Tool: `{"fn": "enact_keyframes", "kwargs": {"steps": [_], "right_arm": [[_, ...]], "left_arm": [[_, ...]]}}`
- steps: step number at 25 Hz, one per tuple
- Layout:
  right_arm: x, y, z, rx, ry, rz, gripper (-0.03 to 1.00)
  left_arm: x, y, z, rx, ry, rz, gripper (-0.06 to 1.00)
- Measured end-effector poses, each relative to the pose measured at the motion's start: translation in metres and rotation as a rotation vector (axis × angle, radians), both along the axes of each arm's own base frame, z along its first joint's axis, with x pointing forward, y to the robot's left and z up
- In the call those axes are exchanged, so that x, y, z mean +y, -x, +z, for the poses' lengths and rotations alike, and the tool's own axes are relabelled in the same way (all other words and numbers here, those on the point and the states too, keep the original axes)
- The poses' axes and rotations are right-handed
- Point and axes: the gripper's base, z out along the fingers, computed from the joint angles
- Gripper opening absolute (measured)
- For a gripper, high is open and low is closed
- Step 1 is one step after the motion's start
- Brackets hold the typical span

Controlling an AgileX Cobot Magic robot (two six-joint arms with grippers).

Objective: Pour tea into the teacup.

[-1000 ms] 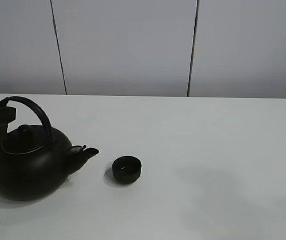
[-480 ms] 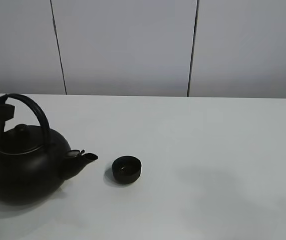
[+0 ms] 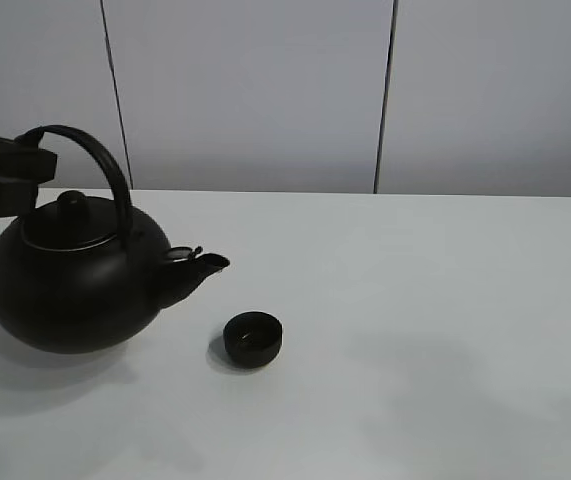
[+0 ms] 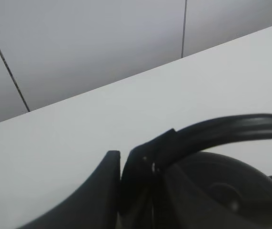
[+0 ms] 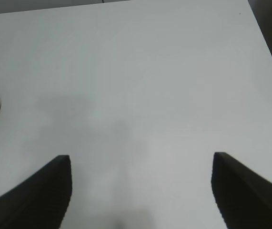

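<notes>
One short gap to close: left gripper (image 3: 27, 170) clamped on the arched handle (image 3: 105, 175) of the lifted kettle (image 3: 75, 290), spout (image 3: 203, 268) aimed at the teacup (image 3: 253, 339) sitting on the table (image 3: 445, 300) just beyond and below it; right gripper (image 5: 140, 162) spread wide, empty, well apart.

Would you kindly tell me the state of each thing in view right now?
Kettle: held above the table by its handle, upright, lid on, not pouring.
Teacup: upright on the table, apart from the kettle; contents unclear.
Left end effector: shut on the kettle handle.
Right end effector: open, empty.
</notes>
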Motion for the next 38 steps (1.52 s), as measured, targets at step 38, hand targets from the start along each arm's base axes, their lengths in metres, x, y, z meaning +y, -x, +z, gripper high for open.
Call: {"fn": "enact_keyframes", "kwargs": {"steps": [38], "right_arm": [[0.000, 0.000, 0.000, -0.001, 0.000, 0.000, 0.56]], "left_arm": [[-0.025, -0.031, -0.004, -0.056, -0.182, -0.089, 0.14]]}}
